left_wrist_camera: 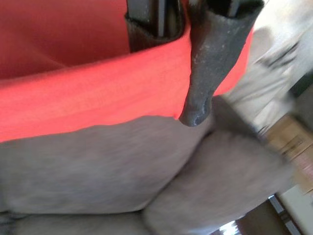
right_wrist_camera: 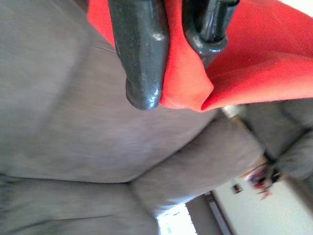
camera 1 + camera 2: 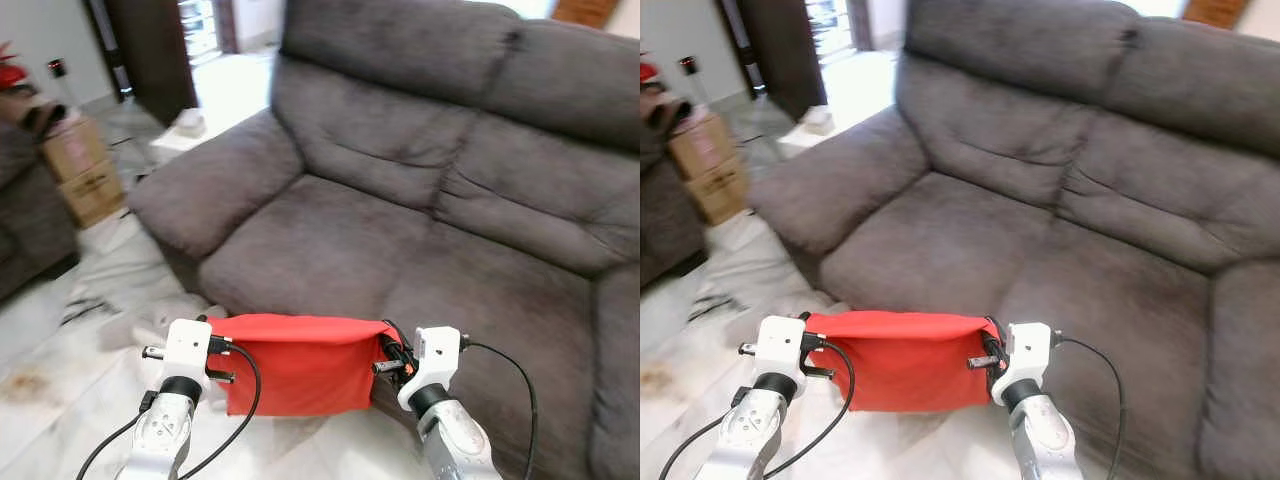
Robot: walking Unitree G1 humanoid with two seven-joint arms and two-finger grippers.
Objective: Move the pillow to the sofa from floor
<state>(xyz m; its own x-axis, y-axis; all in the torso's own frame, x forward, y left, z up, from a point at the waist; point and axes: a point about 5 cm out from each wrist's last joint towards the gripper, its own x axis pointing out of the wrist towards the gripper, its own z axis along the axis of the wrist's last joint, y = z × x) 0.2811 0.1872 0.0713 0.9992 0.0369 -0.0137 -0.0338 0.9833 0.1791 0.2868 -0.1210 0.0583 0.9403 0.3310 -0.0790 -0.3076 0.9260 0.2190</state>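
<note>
Pillow, red, hung between my two grippers just before the grey sofa seat edge. Left gripper and right gripper each pinched a top corner; the lower edge possibly hung off the floor.

Both silver arms reach forward, side by side at one height. The left gripper is closed on one top corner of the pillow. The right gripper is closed on the other top corner, holding it up.
</note>
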